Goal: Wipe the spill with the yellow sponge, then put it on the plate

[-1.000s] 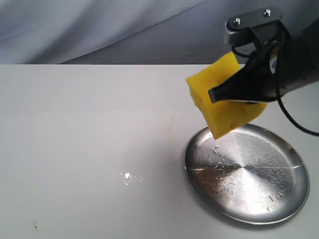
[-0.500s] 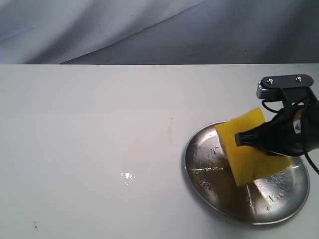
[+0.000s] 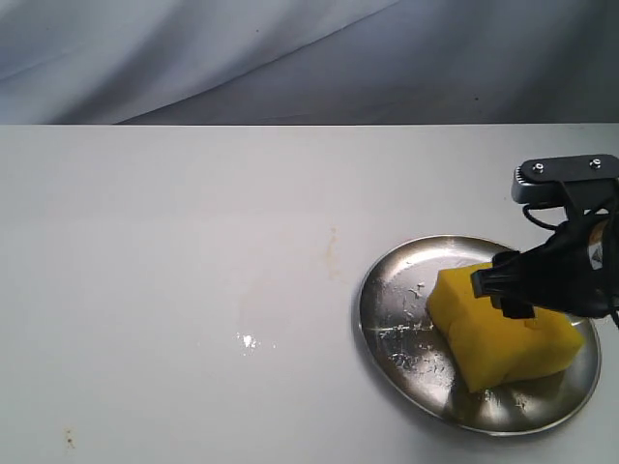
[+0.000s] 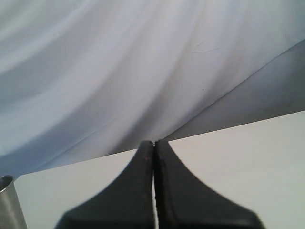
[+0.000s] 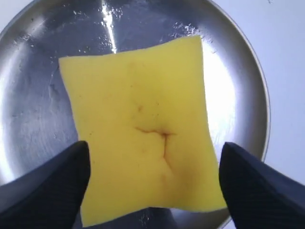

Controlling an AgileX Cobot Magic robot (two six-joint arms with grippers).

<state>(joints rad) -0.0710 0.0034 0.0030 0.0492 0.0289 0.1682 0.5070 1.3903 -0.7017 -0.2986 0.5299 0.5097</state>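
Note:
The yellow sponge (image 3: 503, 338) lies flat on the silver plate (image 3: 397, 290) at the right of the table. In the right wrist view the sponge (image 5: 138, 129) fills the middle of the plate (image 5: 33, 95), with a crease at its centre and its sides at full width. My right gripper (image 3: 508, 290) hovers just over it, open, with one finger at each side of the sponge (image 5: 155, 183). The spill (image 3: 250, 341) shows as a small glossy wet spot left of the plate. My left gripper (image 4: 154, 144) is shut on nothing and points at the backdrop.
A faint brownish stain (image 3: 333, 253) marks the white table near the plate's left rim. A grey cloth backdrop (image 3: 193, 58) hangs behind the table. A metal cylinder's edge (image 4: 7, 200) shows in the left wrist view.
The right gripper came down and to the right with the sponge, from above the plate's far rim onto the plate. The sponge now lies flat and its jaws have spread.

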